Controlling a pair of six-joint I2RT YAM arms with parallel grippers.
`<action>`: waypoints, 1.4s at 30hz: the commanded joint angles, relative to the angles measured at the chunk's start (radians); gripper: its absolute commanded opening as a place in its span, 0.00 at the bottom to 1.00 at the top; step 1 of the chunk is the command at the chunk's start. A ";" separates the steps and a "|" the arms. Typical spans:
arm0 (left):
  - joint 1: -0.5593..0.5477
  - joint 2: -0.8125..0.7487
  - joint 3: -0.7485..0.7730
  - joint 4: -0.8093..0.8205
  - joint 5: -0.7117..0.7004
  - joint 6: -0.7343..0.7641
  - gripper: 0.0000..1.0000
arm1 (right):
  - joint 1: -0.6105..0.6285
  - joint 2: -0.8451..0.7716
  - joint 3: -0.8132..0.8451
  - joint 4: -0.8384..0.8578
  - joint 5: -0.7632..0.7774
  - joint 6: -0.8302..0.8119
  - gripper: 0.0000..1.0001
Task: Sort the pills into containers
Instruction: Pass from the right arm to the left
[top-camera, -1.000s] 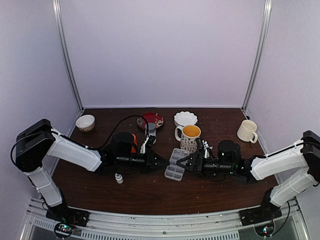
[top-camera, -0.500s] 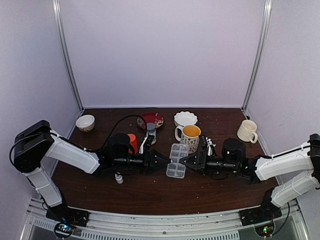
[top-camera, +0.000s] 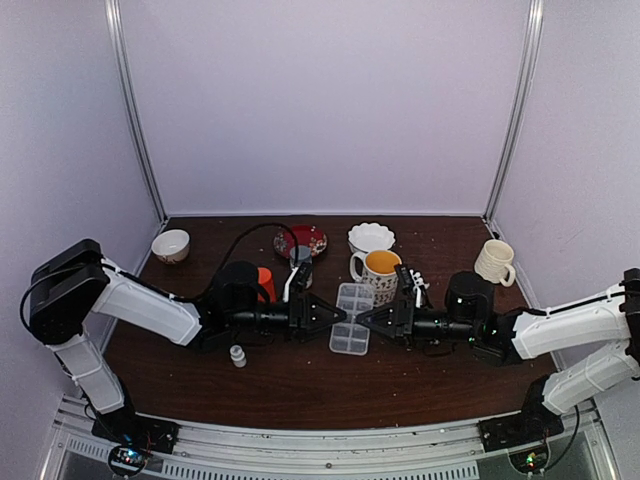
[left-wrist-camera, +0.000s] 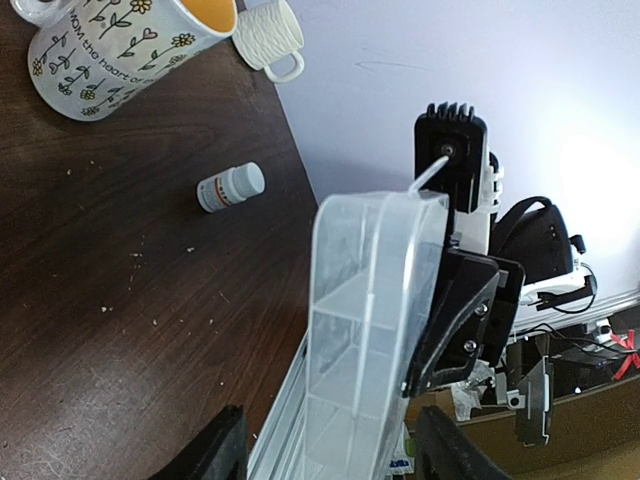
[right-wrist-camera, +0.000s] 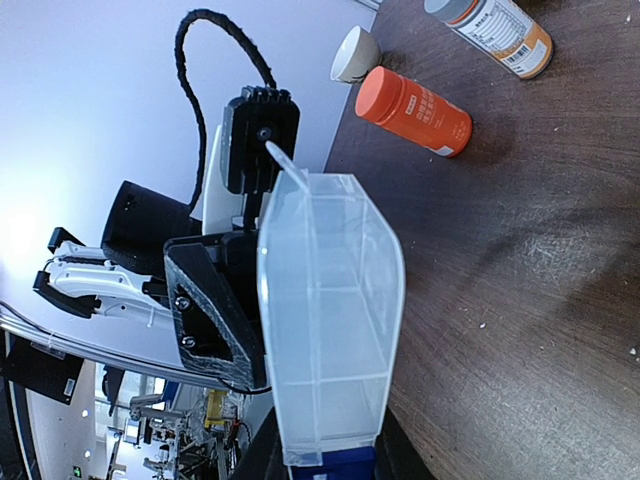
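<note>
The left gripper (top-camera: 340, 316) is open around one side of the clear pill box (top-camera: 350, 338) and the right gripper pinches the other. It hangs between them, near the flowery mug (top-camera: 380, 274).

We see the left gripper (left-wrist-camera: 335, 455) jaws straddling the clear pill box (left-wrist-camera: 365, 300), which stands on edge. The right gripper (left-wrist-camera: 440, 320) is against its far side. On the dark surface (left-wrist-camera: 120, 400) are a floral mug (left-wrist-camera: 120, 45), a ribbed white mug (left-wrist-camera: 272, 32), a small bottle (left-wrist-camera: 230, 187) standing upright, and pale specks (left-wrist-camera: 105, 308).
</note>
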 joint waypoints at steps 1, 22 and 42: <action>-0.004 0.031 0.037 0.068 0.046 0.003 0.57 | 0.003 0.011 0.031 0.056 -0.037 -0.007 0.18; 0.002 0.085 -0.005 0.110 0.027 -0.012 0.09 | 0.004 -0.041 -0.030 0.116 -0.057 0.017 0.37; 0.012 0.013 0.012 -0.214 -0.050 0.138 0.08 | 0.004 -0.179 -0.024 0.053 -0.083 0.023 0.31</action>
